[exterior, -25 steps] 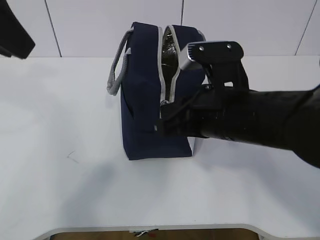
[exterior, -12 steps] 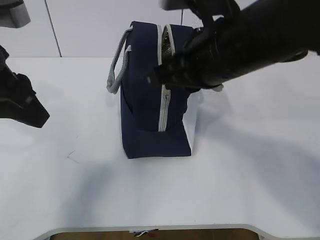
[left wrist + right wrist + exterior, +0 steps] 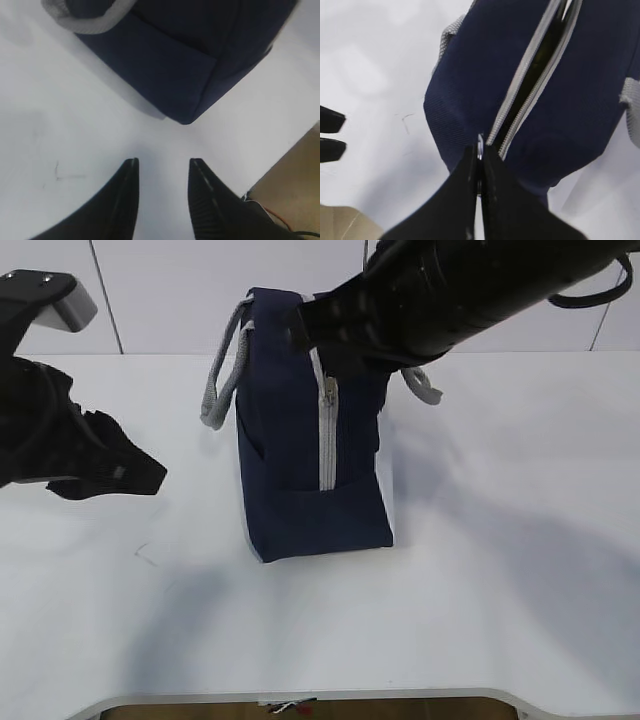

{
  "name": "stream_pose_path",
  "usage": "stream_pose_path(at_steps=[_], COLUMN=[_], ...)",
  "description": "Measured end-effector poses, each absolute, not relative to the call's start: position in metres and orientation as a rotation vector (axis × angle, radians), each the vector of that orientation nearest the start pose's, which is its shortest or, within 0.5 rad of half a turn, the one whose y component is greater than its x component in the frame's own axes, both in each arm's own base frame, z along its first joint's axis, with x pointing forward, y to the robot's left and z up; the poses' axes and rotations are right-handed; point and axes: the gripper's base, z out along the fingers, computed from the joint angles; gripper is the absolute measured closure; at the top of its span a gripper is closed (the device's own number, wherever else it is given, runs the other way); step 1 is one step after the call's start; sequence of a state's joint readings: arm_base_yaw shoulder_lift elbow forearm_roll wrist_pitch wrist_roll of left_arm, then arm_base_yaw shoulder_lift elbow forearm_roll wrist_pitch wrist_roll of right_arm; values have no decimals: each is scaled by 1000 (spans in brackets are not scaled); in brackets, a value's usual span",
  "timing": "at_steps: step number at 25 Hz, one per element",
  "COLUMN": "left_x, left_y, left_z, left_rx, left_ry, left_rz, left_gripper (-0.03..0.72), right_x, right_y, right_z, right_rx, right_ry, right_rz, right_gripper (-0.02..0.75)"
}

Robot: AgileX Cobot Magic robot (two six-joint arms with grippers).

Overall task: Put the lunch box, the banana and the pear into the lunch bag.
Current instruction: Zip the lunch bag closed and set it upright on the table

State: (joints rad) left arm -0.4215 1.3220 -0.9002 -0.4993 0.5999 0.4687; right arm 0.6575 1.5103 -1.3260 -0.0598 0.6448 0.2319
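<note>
The right wrist view showed what the exterior view hid: the right end effector (image 3: pixel 479 165) was clamped on the zipper pull (image 3: pixel 480 145) of the bag (image 3: pixel 470 90), with the zipper (image 3: pixel 530 75) parted beyond its tips. In the exterior view, only the right arm (image 3: pixel 460 290) crossed the bag's top, and the zipper on the near end face looked done up. The left wrist view showed the left end effector (image 3: pixel 162 172) partly open and holding nothing, the bag's corner ahead of its tips and a grey handle (image 3: pixel 90 20) farther off. The white surface (image 3: pixel 480 590) bore a faint mark (image 3: pixel 57 172) beside the left end effector. A white panelled wall (image 3: pixel 180 290) stood behind.
</note>
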Motion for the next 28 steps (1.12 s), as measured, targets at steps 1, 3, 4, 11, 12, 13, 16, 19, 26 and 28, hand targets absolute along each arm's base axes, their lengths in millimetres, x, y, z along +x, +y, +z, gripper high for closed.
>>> stream_pose_path(at_steps=[1, 3, 4, 11, 12, 13, 16, 19, 26, 28], left_x=[235, 237, 238, 240, 239, 238, 238, 241, 249, 252], left_y=[-134, -138, -140, -154, -156, -159, -165, -169, -177, -178], left_z=[276, 274, 273, 270, 270, 270, 270, 266, 253, 248], left_rx=[700, 712, 717, 776, 800, 831, 871, 859, 836, 835], left_ry=[2354, 2328, 2318, 2256, 2238, 2220, 2176, 2174, 2180, 2193], left_rz=[-522, -564, -589, -673, -666, -657, -625, -612, -570, -564], left_gripper=[426, 399, 389, 366, 366, 365, 363, 363, 364, 379], right_x=[271, 271, 270, 272, 272, 271, 271, 270, 269, 269], right_y=[206, 208, 209, 214, 214, 214, 215, 217, 219, 219], right_z=[343, 341, 340, 335, 335, 335, 336, 336, 336, 336], right_rx=[-523, -507, -501, -471, -468, -463, -445, -426, -399, -394], right_ry=[2291, 2309, 2319, 2352, 2354, 2354, 2355, 2358, 2370, 2372], right_rz=[398, 427, 439, 490, 494, 503, 531, 565, 611, 619], right_gripper=[726, 726, 725, 726, 726, 726, 726, 726, 726, 726])
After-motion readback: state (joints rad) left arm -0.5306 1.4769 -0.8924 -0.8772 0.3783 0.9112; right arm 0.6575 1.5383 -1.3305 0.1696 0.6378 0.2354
